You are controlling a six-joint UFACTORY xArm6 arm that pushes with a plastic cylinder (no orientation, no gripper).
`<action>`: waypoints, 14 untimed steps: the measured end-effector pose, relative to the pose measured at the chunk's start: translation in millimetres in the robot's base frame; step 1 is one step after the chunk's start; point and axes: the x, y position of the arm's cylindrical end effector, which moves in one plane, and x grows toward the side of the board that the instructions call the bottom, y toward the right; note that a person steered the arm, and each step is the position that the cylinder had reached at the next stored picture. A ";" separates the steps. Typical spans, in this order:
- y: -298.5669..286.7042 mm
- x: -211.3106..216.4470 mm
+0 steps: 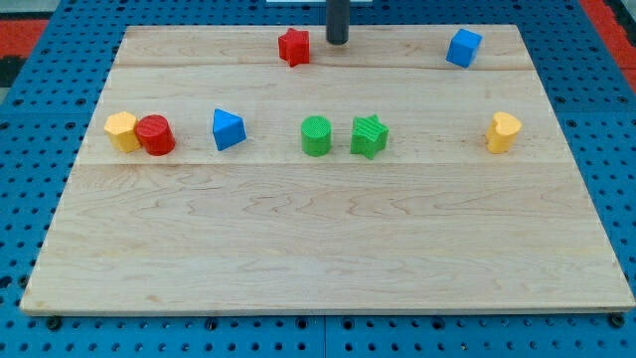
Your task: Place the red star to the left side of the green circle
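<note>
Wooden board (pixel 328 249) of pale planks fills most of the view, and it lies on a blue perforated base (pixel 30 209). On the board several small blocks stand in a loose row across the middle, with a few more near the view's top.

The red star (pixel 293 47) sits near the top edge, a little to the view's left of centre. It looks like a small, light and rigid plastic piece, so I judge it will slide easily on the smooth wood. Because of its points it may also turn when it is pushed off-centre. The safest contact is probably on a flat notch between two points, on the side opposite to where it must go.

The green circle (pixel 316 136) stands in the middle row, below the star, and the green star (pixel 369 136) is just beside it on the view's right. The blue triangle (pixel 228 129) is further to the view's left, so the free place between these two is the target.

My tip (pixel 338 42) is at the top edge, just to the view's right of the red star, near it but apart from it. It is a plain rod, with no jaws to open or close, and it holds nothing and touches no block
</note>
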 end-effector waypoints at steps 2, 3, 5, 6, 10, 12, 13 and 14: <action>-81.1 19.7; -108.7 74.7; -78.7 60.6; -80.8 99.8; -26.6 120.6; -39.9 124.9; -44.5 93.1; -91.4 105.0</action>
